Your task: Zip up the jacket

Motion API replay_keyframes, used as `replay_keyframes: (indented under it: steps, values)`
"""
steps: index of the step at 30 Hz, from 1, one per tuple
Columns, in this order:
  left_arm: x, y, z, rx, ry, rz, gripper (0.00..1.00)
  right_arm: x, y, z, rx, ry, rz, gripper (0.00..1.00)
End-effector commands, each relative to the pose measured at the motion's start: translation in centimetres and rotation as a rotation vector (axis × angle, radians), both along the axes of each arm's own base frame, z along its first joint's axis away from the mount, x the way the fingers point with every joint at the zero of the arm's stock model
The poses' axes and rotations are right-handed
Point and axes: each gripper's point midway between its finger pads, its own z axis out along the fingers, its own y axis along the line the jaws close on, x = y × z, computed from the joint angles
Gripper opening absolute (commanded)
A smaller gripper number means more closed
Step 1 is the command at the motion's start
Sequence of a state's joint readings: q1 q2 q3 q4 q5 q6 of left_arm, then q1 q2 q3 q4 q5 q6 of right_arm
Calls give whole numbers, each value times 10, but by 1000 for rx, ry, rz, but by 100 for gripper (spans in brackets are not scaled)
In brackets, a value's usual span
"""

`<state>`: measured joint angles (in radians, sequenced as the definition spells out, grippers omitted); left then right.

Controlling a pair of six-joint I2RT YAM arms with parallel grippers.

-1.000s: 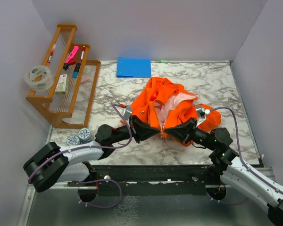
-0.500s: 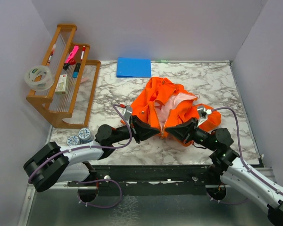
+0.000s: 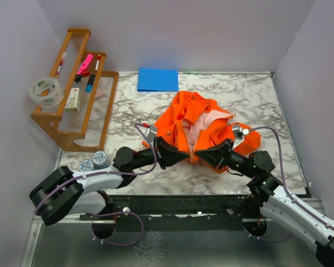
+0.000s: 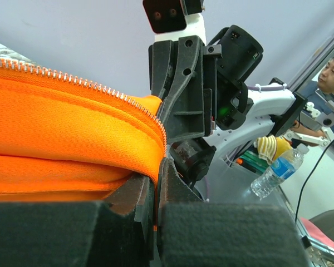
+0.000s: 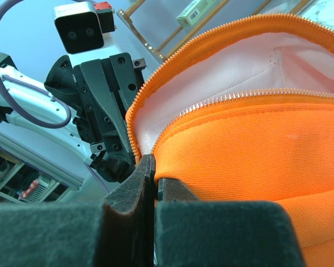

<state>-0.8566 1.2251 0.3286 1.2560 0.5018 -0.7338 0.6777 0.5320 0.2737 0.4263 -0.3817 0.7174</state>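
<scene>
The orange jacket (image 3: 203,123) lies open in the middle of the table, pale pink lining up. My left gripper (image 3: 185,155) is shut on the bottom hem of its left front panel; in the left wrist view the orange fabric (image 4: 72,133) with its metal zipper teeth (image 4: 78,82) runs into the closed jaws. My right gripper (image 3: 201,155) is shut on the bottom hem of the right panel; the right wrist view shows orange fabric (image 5: 250,150), pink lining (image 5: 222,72) and zipper teeth. The two grippers face each other, almost touching, at the jacket's bottom edge.
A flat blue rectangle (image 3: 158,79) lies at the back of the table. A wooden rack (image 3: 78,89) with small items and a tape roll (image 3: 45,92) stands at the left. Two small round tins (image 3: 94,162) sit near the left arm. Walls close both sides.
Both grippers stay clamped on the jacket's bottom hem. The arms have shifted only very slightly; the jacket lies as before.
</scene>
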Motion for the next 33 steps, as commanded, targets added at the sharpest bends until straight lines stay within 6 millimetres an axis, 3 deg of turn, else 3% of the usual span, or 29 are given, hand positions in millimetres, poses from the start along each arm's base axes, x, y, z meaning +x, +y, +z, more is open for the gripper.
replay_keyframes:
  steps: [1, 33]
  values:
    - [2, 8, 26, -83, -53, 43, 0, -6, 2, 22, 27, -57, 32, 0]
    - [-5, 1, 12, -40, -37, -24, 0, 3, -5, 34, 95, -54, -34, 0]
